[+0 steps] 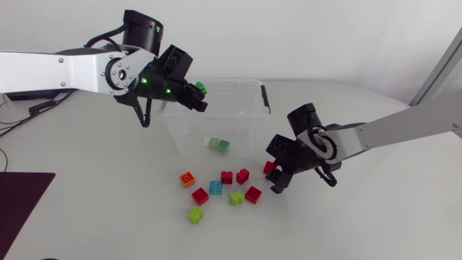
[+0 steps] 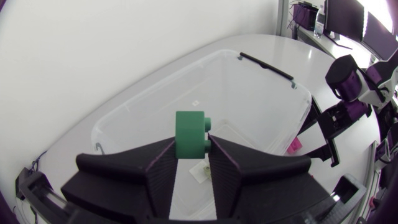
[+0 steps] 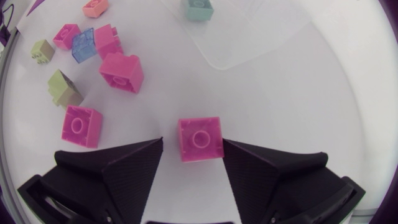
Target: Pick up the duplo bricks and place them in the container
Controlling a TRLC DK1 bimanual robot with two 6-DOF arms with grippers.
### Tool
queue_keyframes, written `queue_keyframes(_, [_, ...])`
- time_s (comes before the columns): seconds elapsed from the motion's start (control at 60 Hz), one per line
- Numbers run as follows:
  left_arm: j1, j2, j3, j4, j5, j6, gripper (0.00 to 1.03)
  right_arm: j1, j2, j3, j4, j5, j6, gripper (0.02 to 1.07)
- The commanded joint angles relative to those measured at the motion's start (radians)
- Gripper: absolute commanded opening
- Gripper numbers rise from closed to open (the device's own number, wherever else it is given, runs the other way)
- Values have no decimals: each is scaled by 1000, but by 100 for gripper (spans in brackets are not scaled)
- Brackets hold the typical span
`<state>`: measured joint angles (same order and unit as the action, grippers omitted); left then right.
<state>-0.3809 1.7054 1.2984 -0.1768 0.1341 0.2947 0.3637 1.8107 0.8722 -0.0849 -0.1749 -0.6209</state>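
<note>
We see a white table (image 1: 375, 217) with our two arms over it. The left arm (image 1: 65, 72) comes in from the left edge, and the right arm (image 1: 390, 130) comes in from the right edge, angled down toward the middle. A clear container (image 1: 249, 115) stands open near the far edge, about midway along it. Our left gripper (image 2: 192, 138) hangs above the container's left part, closed narrowly on a green brick (image 2: 188, 127) that stands upright between its fingers, above the open bin. Our right gripper (image 3: 193, 144) is low over the table just off the container's near right corner, fingers spread wide. A red brick (image 3: 200, 138) lies studs-down on the table between them. It sits close against one finger, with a clear gap to the other, so it is not gripped. One teal-green brick (image 1: 219, 144) lies on the container floor by its near wall. A scatter of loose bricks (image 1: 227, 177) rests on the table just in front of that wall. An orange brick (image 1: 188, 178) is at the scatter's left end, a blue brick (image 1: 216, 188) is in its middle, and a lime brick (image 1: 195, 214) lies closest to the near edge.
</note>
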Motion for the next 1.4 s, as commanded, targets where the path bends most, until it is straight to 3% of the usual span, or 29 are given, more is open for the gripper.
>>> queue_keyframes(0.0, [10,43,62,-23,15,-39,27,17,26,-1,5,-6,18,36])
queue_keyframes(0.033, [8,51,75,-36,16,-48,33,20,15,-10,7,-8,18,27])
queue_keyframes(0.083, [8,56,88,-62,16,-51,56,20,-16,-27,13,-11,23,26])
queue_keyframes(0.117, [8,53,96,-87,16,-62,77,18,-45,-39,8,-12,24,25])
queue_keyframes(0.183, [19,2,95,-122,18,-63,91,14,-117,-62,-10,-14,23,23])
queue_keyframes(0.383, [51,-204,41,-236,65,-55,92,-20,-347,-72,-124,-40,16,22])
queue_keyframes(0.467, [63,-314,-24,-345,98,-11,92,-23,-433,-21,-196,-55,30,22])
queue_keyframes(0.733, [53,-451,-320,-401,114,135,92,38,-511,149,-260,-61,138,22])
queue_keyframes(0.933, [66,-351,-439,-328,116,190,92,73,-407,291,-217,-34,207,22])
queue_keyframes(1.067, [54,-220,-495,-174,116,193,92,95,-275,384,-164,-18,240,23])
queue_keyframes(1.317, [43,-44,-491,-27,116,225,92,121,-114,488,-105,11,260,25])
queue_keyframes(1.383, [39,-12,-491,10,116,225,92,121,-82,504,-90,22,270,39])
